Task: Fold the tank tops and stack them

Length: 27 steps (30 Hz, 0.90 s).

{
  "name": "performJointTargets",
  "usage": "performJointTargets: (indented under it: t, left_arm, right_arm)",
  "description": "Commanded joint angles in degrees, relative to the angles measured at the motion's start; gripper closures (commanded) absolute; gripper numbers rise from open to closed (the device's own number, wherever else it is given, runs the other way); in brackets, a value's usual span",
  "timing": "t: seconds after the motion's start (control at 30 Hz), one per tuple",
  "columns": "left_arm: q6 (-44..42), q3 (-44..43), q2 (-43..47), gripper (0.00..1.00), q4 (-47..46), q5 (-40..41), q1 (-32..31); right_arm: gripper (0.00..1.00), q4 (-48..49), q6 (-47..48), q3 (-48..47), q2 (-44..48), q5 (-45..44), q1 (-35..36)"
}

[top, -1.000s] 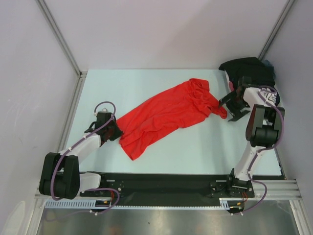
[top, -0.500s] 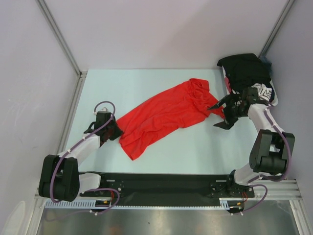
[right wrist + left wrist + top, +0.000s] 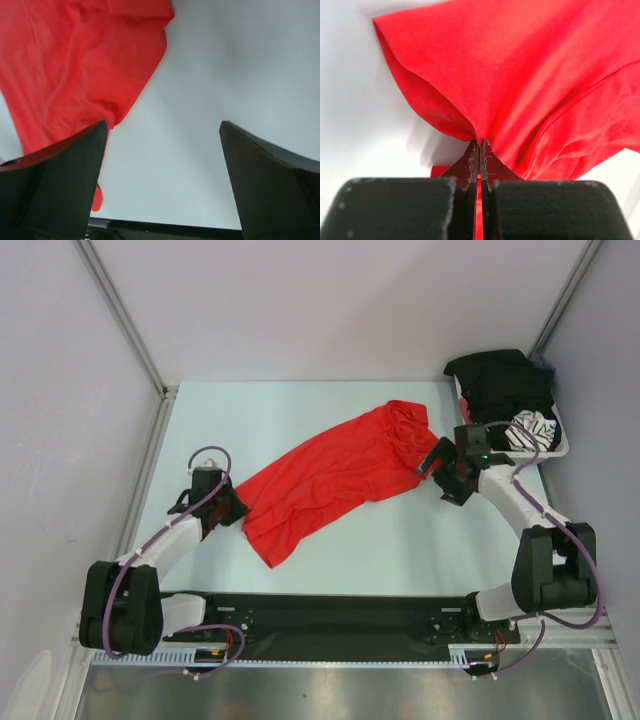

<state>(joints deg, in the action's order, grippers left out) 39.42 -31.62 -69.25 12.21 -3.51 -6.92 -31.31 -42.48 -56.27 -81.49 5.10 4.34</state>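
A bright red tank top [image 3: 340,475] lies spread out diagonally across the middle of the table. My left gripper [image 3: 236,510] is shut on its near left edge; in the left wrist view the red fabric [image 3: 520,75] is pinched between the closed tips of that gripper [image 3: 479,142]. At the garment's right end my right gripper [image 3: 440,472] stands wide open. Its wrist view shows the red tank top [image 3: 75,65] by the left finger [image 3: 75,170], with only bare table between the fingers of the gripper [image 3: 162,125]. The black tank top [image 3: 500,380] is heaped over the white basket.
A white basket [image 3: 555,448] sits at the back right corner and holds a black-and-white patterned cloth [image 3: 532,428] under the black garment. Metal frame posts rise at the back left [image 3: 160,390] and back right. The arms' black base rail [image 3: 330,625] runs along the near edge.
My right arm has swung from beside the basket leftwards to the red tank top's right end, with its jaws still open. The left arm and its grip have not moved.
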Motion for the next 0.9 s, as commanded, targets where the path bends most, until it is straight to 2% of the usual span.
performJointTargets:
  t: [0.0, 0.13, 0.23, 0.27, 0.4, 0.73, 0.83, 0.87]
  left_arm:
    - [-1.9, 0.2, 2.0, 1.00, 0.1, -0.7, 1.6]
    - [-2.2, 0.9, 2.7, 1.00, 0.1, -0.6, 2.6]
    - [-2.1, 1.7, 2.7, 1.00, -0.3, -0.9, 3.1]
    - [-2.1, 1.9, 2.7, 1.00, -0.5, -1.1, 3.3]
    - [-2.4, 2.6, 2.9, 1.00, -0.6, -1.2, 3.8]
    - [-3.4, 2.7, 2.9, 0.99, -0.3, -1.0, 4.2]
    - [-3.2, 3.1, 2.8, 1.00, -1.0, -1.5, 4.2]
    - [-3.1, 3.1, 2.7, 1.00, -1.1, -1.7, 4.2]
  right_arm:
    - [0.00, 5.4, -1.8, -3.1, -4.9, -18.1, 4.5]
    - [0.00, 4.7, -3.3, -9.4, -13.2, -28.9, 8.3]
    - [0.05, 4.9, -5.4, -13.0, -19.6, -31.2, 9.4]
    - [0.10, 4.8, -5.9, -13.6, -20.8, -31.6, 9.4]
    - [0.15, 3.9, -7.4, -15.7, -24.9, -32.3, 9.4]
    - [0.14, 8.5, -3.8, -4.8, -15.5, -35.2, 10.3]
    - [0.17, 7.8, -5.2, -0.4, -12.3, -35.6, 10.3]
    - [0.22, 7.8, -5.6, 0.7, -11.6, -35.8, 10.3]
